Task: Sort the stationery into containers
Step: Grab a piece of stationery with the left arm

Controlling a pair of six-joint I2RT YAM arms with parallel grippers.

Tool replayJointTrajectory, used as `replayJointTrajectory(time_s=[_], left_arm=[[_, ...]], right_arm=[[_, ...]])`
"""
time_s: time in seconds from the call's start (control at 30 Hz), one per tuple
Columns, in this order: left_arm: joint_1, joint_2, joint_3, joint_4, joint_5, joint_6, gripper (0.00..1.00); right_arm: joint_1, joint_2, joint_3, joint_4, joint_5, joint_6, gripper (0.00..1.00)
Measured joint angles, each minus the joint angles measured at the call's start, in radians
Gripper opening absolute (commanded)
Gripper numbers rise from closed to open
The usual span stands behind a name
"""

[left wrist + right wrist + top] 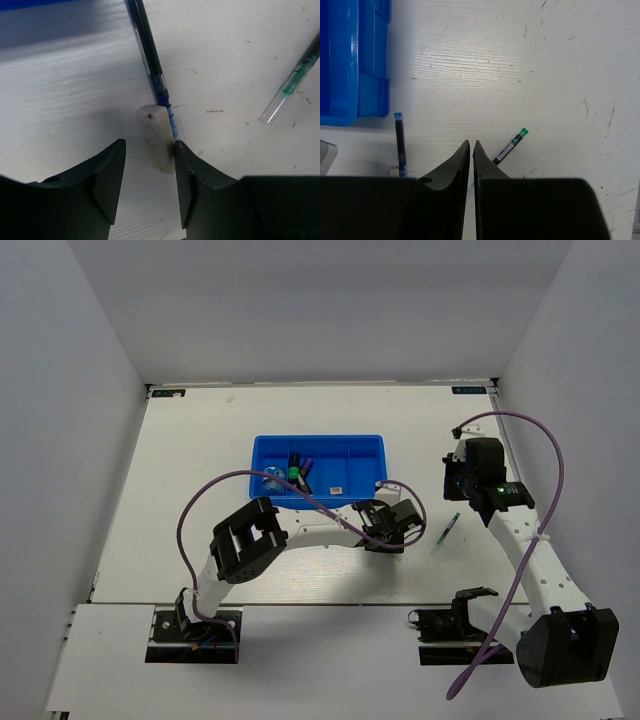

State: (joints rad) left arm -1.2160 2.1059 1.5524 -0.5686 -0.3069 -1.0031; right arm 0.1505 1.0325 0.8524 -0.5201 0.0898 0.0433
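A beige eraser lies on the table between the jaws of my left gripper. The jaws stand open; the right finger touches the eraser, the left finger is apart from it. A thin dark pen with a blue end lies alongside the eraser. A second thin pen with a green end lies to the right and shows in the top view. The blue tray holds a small bottle and highlighters. My right gripper is shut and empty above the table.
In the right wrist view the tray's corner is at the upper left, the blue-ended pen left of the fingers and the green-ended pen right of them. White walls surround the table. A purple cable loops across the tray's front.
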Motion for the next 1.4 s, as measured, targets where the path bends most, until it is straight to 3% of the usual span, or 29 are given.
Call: replayJointTrajectory(time_s=[0.57,0.73,1.2,1.4], left_arm=[[-0.001,0.035,0.036,-0.012,0.011,-0.034,0.51],[-0.001,0.040,0.040,-0.013,0.016,-0.040,0.46],[0.002,0.026,-0.002,0.055,0.038,-0.072,0.11],[-0.006,-0.004,-0.048,0.080,0.031,-0.057,0.07]], right_arm=[[-0.013,-0.013,0.000,0.000,-0.021,0.002,0.09],[-0.018,-0.013,0.000,0.000,-0.027,0.002,0.09],[-0.031,-0.027,-0.018,0.001,-0.039,0.003,0.10],[-0.033,-0.027,-0.018,0.001,-0.041,0.003,0.10]])
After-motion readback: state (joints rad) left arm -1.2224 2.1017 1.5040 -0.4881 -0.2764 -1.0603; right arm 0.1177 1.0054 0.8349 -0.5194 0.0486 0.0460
